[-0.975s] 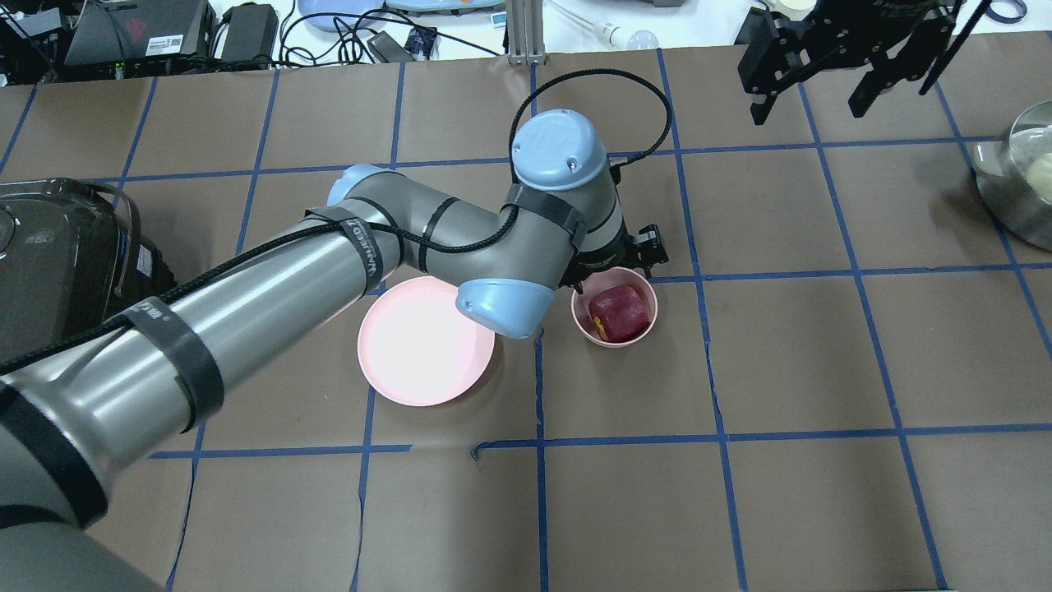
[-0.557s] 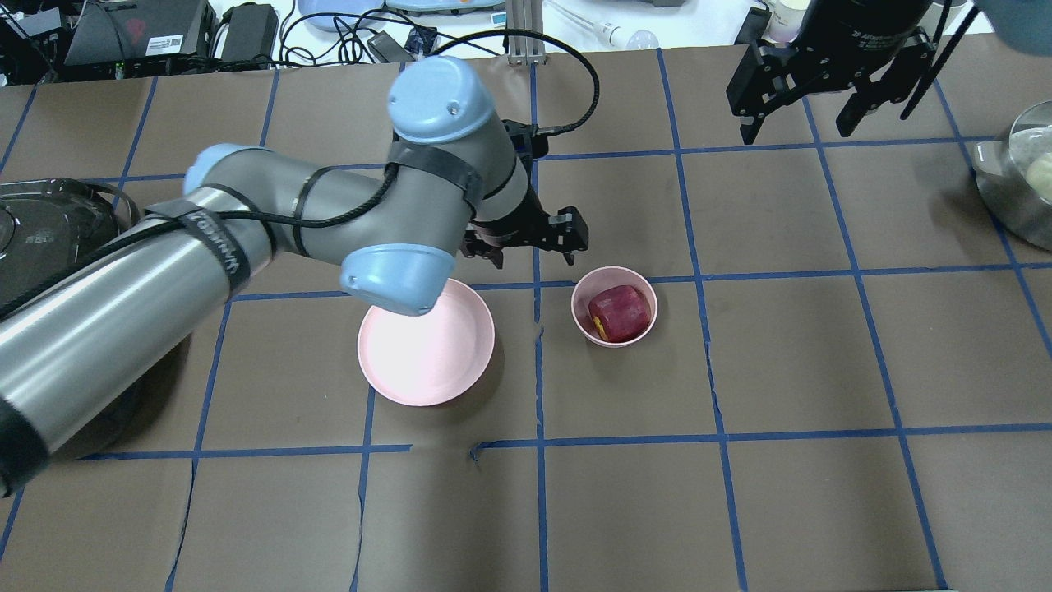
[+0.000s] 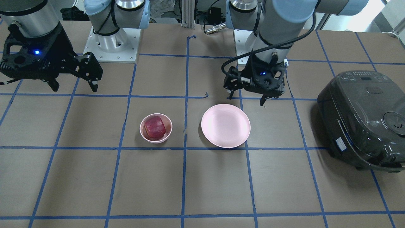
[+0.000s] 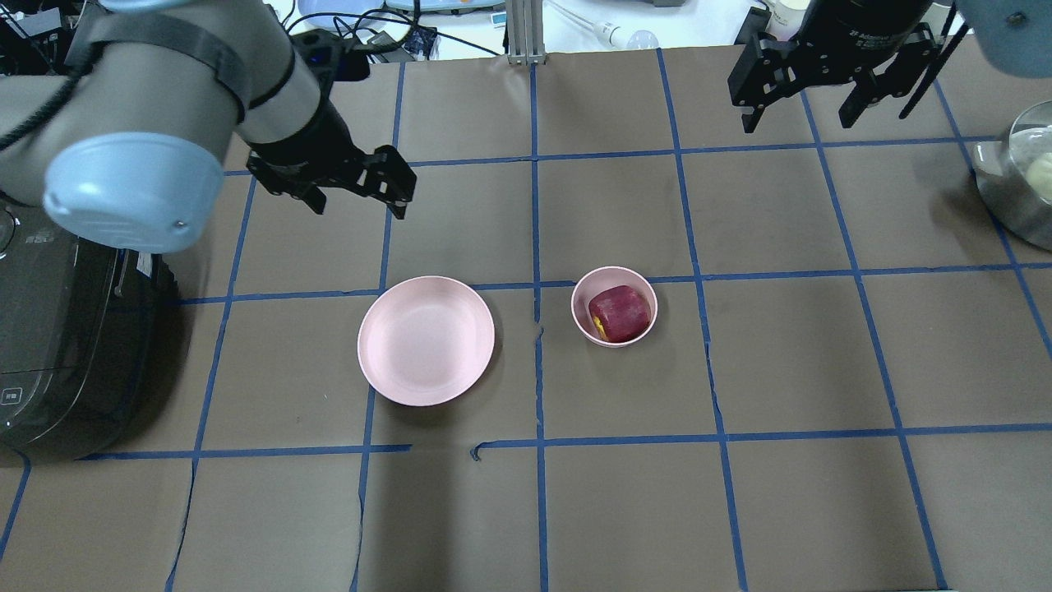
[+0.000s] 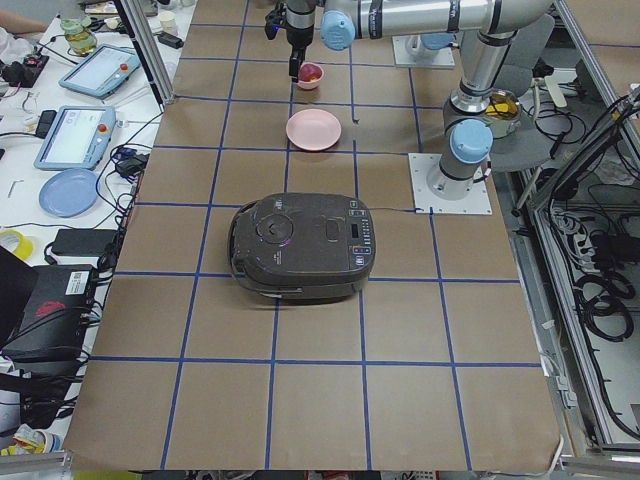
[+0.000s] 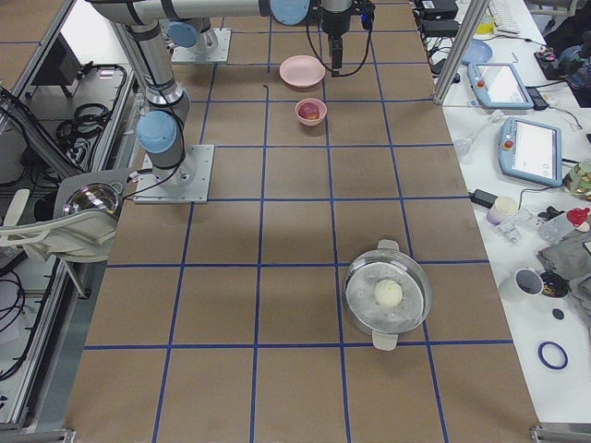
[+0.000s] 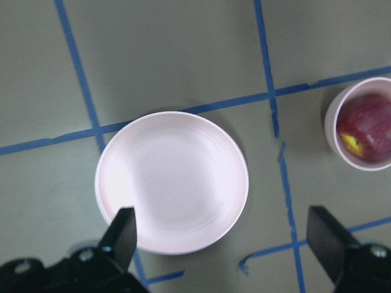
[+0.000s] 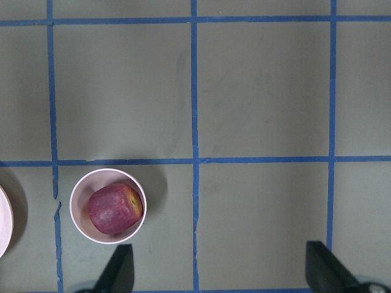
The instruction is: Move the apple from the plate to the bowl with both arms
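Red apple [image 4: 620,313] in bowl [image 4: 579,317], well apart from left claw [image 4: 357,204].

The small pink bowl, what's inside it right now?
The dark red apple lies inside the bowl, a yellow patch showing on one side. The bowl's floor under it is covered.

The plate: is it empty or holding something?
Empty. The plate shows only bare pink surface; the apple sits in the bowl.

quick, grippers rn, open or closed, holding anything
Left gripper: open, holding nothing.
Right gripper: open, holding nothing.
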Tool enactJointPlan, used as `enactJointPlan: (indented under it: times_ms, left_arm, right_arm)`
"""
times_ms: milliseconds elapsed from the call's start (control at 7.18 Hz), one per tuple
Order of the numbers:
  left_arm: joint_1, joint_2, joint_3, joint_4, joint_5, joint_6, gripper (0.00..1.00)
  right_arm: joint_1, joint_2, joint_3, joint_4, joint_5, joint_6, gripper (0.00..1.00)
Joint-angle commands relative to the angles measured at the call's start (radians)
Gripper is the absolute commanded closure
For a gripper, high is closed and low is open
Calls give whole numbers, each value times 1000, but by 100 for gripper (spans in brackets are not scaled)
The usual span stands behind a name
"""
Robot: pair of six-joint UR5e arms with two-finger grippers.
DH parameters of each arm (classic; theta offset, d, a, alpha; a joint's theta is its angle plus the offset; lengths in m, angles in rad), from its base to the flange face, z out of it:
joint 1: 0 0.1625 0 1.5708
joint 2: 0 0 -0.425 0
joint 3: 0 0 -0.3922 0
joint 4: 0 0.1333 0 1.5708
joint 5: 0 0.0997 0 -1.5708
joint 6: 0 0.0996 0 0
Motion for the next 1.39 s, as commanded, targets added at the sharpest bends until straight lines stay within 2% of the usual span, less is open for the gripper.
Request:
enactJointPlan:
  times_ms: [0, 1253]
  left_arm:
    - [44, -8, 128, -133, 13, 0, 0]
    - [36, -9, 134, -180, 18, -31, 0]
  right_arm:
    - [0, 1, 1, -19, 1, 1, 0]
    - [0, 1, 2, -11, -2, 0, 0]
